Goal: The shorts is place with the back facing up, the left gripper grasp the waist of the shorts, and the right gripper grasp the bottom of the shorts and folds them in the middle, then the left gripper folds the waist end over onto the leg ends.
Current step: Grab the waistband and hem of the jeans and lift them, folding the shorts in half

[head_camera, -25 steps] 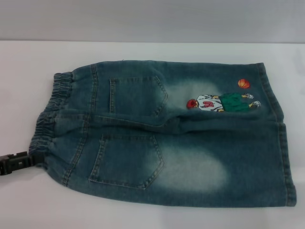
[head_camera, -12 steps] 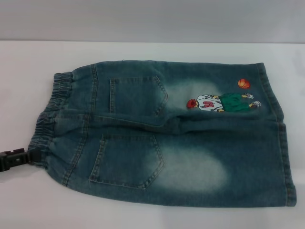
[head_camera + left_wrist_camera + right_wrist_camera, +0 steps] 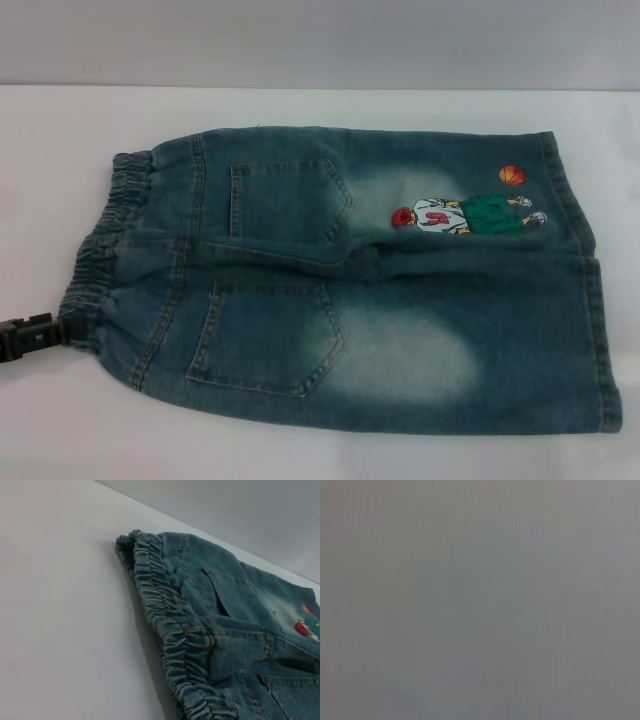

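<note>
The denim shorts (image 3: 350,290) lie flat on the white table, back up, with both back pockets showing. Their elastic waist (image 3: 100,245) points left and the leg ends (image 3: 590,300) point right. A cartoon basketball player (image 3: 465,215) is printed on the far leg. My left gripper (image 3: 72,333), black, sits low at the near corner of the waist, touching the cloth. The left wrist view shows the gathered waist (image 3: 165,620) close up, with no fingers visible. My right gripper is out of view, and its wrist view shows only plain grey.
The white table (image 3: 60,130) runs around the shorts, with bare strips to the left, far side and near edge. A grey wall (image 3: 320,40) stands behind the table.
My left gripper has shifted only slightly at the near waist corner. The shorts have not moved.
</note>
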{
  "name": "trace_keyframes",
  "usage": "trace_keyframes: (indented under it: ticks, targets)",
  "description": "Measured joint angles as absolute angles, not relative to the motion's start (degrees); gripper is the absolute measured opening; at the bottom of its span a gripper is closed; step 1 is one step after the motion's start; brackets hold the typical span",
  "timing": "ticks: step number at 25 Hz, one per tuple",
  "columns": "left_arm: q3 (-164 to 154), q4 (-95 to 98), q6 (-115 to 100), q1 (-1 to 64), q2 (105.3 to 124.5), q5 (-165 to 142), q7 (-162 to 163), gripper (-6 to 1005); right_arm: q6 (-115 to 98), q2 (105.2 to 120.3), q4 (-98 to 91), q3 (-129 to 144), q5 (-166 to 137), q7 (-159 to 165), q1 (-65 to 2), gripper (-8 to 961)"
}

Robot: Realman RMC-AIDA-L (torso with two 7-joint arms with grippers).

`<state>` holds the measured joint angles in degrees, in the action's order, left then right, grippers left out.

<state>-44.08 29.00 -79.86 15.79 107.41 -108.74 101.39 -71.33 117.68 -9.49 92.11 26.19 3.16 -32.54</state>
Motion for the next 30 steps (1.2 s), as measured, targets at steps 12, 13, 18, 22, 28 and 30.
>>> trace_keyframes:
  ticks: [12, 13, 18, 22, 28, 30]
  targets:
    - [-44.6, 29.0, -79.4, 16.1, 108.30, -108.8, 101.3, 764, -70.2, 117.46, -9.5, 92.1, 26.2, 2.9, -32.7, 726]
    - [-44.6, 29.0, -79.4, 16.1, 108.31, -108.8, 101.3, 764, -70.1, 117.41, -9.5, 92.1, 26.2, 2.9, -32.7, 726]
    - [-44.6, 29.0, -79.8, 16.2, 108.32, -108.8, 101.2, 762, -70.0, 117.36, -9.5, 92.1, 26.2, 2.9, -32.7, 726]
    - [-44.6, 29.0, -80.6, 16.2, 108.31, -108.8, 100.6, 760, -70.0, 117.34, -9.5, 92.1, 26.2, 2.8, -32.7, 726]
    - [-44.6, 29.0, -81.2, 16.3, 108.28, -108.8, 100.4, 757, -69.5, 117.33, -9.5, 92.0, 26.2, 2.8, -32.7, 726]
    - [-44.6, 29.0, -81.2, 16.3, 108.27, -108.8, 100.4, 757, -69.5, 117.33, -9.5, 92.0, 26.2, 2.7, -32.8, 726]
